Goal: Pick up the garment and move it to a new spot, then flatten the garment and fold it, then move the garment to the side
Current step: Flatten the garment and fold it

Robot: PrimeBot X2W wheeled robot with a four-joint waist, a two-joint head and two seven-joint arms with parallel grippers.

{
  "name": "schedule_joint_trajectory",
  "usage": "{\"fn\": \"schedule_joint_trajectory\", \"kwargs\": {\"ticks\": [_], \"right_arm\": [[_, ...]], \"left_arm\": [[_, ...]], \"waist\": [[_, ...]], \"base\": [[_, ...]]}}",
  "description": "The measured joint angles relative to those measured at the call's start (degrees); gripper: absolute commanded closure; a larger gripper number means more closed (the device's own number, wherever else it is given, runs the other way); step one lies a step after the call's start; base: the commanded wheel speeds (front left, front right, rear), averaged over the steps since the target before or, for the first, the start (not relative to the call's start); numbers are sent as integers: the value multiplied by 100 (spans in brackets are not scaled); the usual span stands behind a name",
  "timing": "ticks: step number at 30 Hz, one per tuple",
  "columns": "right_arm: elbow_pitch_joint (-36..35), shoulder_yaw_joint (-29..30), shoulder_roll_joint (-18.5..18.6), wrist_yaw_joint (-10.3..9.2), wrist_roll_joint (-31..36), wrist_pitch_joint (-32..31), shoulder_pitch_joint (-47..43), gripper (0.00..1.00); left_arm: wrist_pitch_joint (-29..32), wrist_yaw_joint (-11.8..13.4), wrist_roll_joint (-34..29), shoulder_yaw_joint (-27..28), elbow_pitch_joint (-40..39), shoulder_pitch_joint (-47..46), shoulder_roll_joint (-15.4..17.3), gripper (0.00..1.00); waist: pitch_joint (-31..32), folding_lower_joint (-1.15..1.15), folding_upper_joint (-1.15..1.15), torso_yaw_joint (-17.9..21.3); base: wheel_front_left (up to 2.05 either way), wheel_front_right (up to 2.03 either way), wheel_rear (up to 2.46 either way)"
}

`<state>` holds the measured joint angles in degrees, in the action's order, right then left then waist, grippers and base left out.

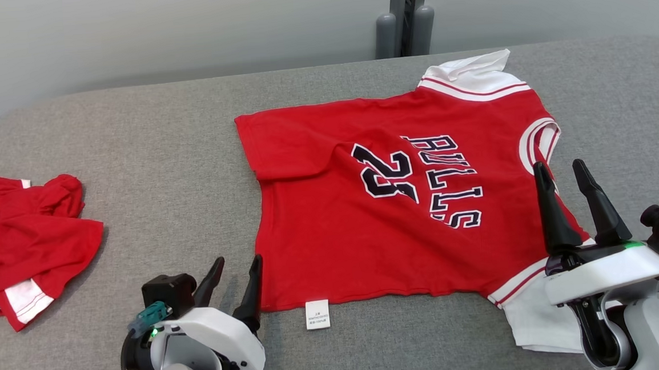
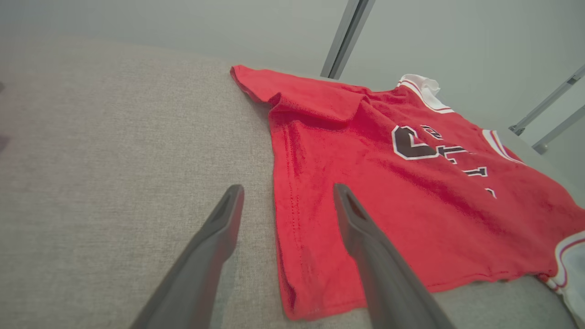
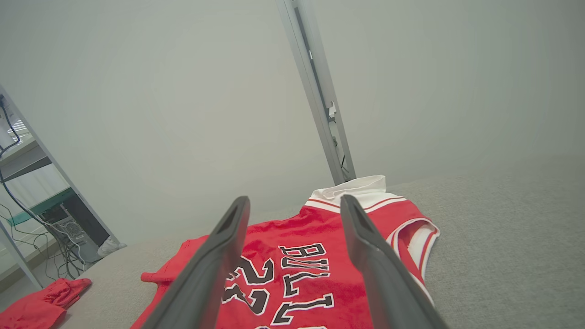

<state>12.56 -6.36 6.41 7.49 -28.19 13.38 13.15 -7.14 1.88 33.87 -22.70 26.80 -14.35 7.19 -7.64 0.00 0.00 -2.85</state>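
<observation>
**Head:** jersey (image 1: 367, 245) lies spread on grey table (image 1: 162, 161), centre to right, print up ("23", "BULLS"). It's turned sideways: hem twd robot's left, white-trimmed neck at right, white sleeves at far right and near right. Mostly flat, w/ one crease below the far-left corner. White label (image 1: 317, 314) sticks out from near edge onto table. 2nd red garment (image 1: 24, 238) sits crumpled at table's left edge, well apart from jersey. L gripper (image 1: 238, 260) is at lower left, fingers spread, nothing between them, tips right by jersey's near-left corner. Contact w/ cloth: can't tell. R gripper (image 1: 559, 164) is at lower right, fingers spread, empty, tips over jersey's right part just beside neck trim. Grey post (image 1: 405, 14) stands behind table.

**L wrist:** fingers apart, one over bare table, the other over jersey's hem strip, w/ hem edge running between them. Nothing pinched.

**R wrist:** fingers apart, pointing across jersey twd wall (image 3: 160, 91). Print shows between them, far sleeve and neck beyond the tips. 2nd garment is at lower-left corner. Rack w/ cables (image 3: 32, 192) stands at left, past table.
</observation>
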Motion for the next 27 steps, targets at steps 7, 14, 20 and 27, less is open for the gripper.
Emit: {"fn": "schedule_joint_trajectory", "kwargs": {"ticks": [7, 14, 20, 27], "right_arm": [[-3, 25, -47, 0, -9, 10, 3, 0], [38, 89, -91, 0, -63, 38, 3, 0], [98, 58, -130, 0, -64, 78, 3, 0], [131, 42, -149, 0, -80, 122, 8, 0]], "left_arm": [[549, 224, 46, -115, -33, 222, 15, 0], [1011, 316, 104, -250, -138, 390, 43, 0], [1192, 445, 143, -260, -170, 475, 82, 0], [1180, 459, 219, -226, -200, 460, 54, 0]], "waist": [[-36, 0, 0, 69], [-27, 0, 0, 92], [13, 0, 0, 152], [-37, 0, 0, 240]], "base": [[0, 0, 0], [0, 0, 0], [0, 0, 0], [0, 0, 0]]}}
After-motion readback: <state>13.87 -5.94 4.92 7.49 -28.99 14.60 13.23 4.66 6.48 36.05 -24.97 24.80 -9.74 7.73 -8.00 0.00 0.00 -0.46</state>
